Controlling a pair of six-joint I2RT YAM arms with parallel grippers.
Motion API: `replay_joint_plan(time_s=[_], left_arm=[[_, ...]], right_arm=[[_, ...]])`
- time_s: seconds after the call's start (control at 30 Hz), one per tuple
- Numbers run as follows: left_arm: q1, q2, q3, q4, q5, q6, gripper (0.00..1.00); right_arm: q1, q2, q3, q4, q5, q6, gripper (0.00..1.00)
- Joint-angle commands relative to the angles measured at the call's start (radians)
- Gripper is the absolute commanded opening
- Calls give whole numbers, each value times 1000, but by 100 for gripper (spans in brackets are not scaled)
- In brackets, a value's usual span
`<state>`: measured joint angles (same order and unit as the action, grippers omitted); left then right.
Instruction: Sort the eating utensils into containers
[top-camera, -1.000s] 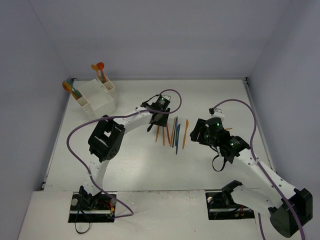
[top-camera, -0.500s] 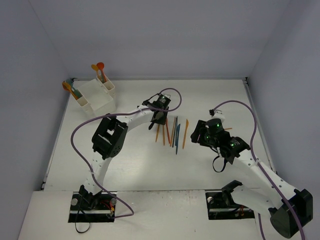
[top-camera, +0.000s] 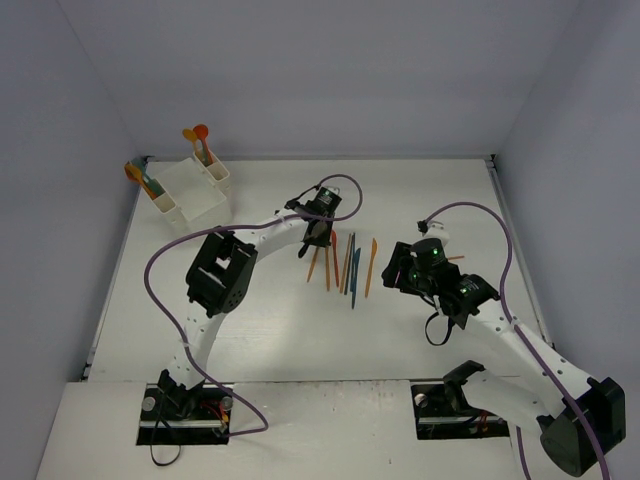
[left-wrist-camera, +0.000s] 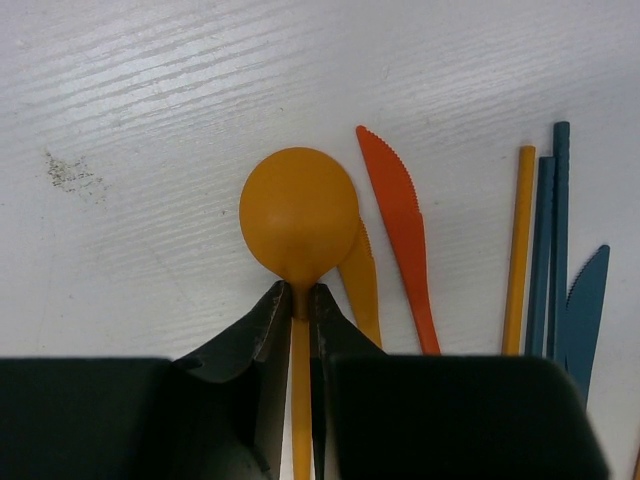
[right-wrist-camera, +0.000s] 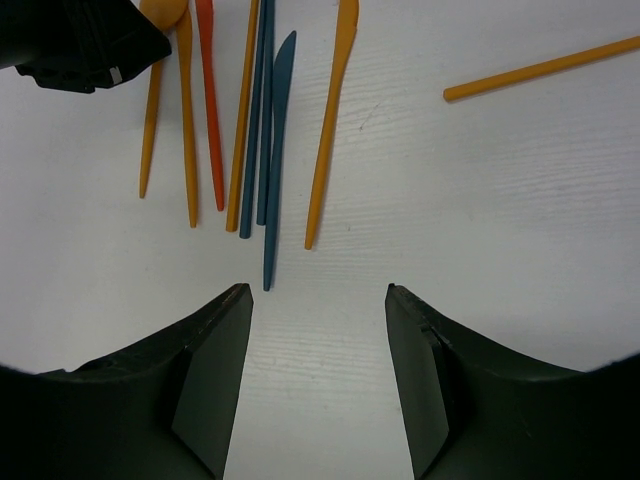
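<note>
Pickup step: left claw (left-wrist-camera: 297, 302) pinching orange spoon (left-wrist-camera: 298, 212) at neck, mid-tabletop (left-wrist-camera: 150, 100); lifted yet, hard telling. Right claw (right-wrist-camera: 318, 300) hanging spread, empty. Next calling for carrying spoon to containers (top-camera: 198, 208), far-left corner.

Orange spoon (left-wrist-camera: 299, 215), red knife (left-wrist-camera: 400, 250), teal knife (left-wrist-camera: 588, 300)

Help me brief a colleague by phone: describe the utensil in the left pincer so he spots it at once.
A loose row of plastic utensils lies in the middle of the white table. At the row's left end the left pincer pinches an orange spoon by its neck. It alone shows a round bowl; beside it lie an orange knife and a red knife, both pointed.
</note>
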<state>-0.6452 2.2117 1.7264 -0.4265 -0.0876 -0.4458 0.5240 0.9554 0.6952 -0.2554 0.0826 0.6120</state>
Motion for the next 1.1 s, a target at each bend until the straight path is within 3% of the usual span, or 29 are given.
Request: replay_joint_plan(time_s=[0.0, 0.13, 0.33, 0.47, 0.73, 1.07], left_arm=[[33, -130, 22, -8, -28, 10, 0], [105, -250, 26, 25, 14, 10, 0], [256, -440, -50, 275, 90, 11, 0], [356, -488, -45, 443, 146, 39, 0], [578, -421, 72, 684, 204, 89, 0], [706, -198, 178, 963, 344, 107, 0]], right_arm=[[-1, 5, 25, 15, 28, -30, 53], [-1, 23, 66, 13, 18, -57, 53], [-1, 80, 179, 13, -9, -139, 53], [-1, 122, 253, 14, -12, -188, 53], [-2, 202, 363, 15, -59, -294, 52], [-2, 299, 405, 21, -72, -385, 52]])
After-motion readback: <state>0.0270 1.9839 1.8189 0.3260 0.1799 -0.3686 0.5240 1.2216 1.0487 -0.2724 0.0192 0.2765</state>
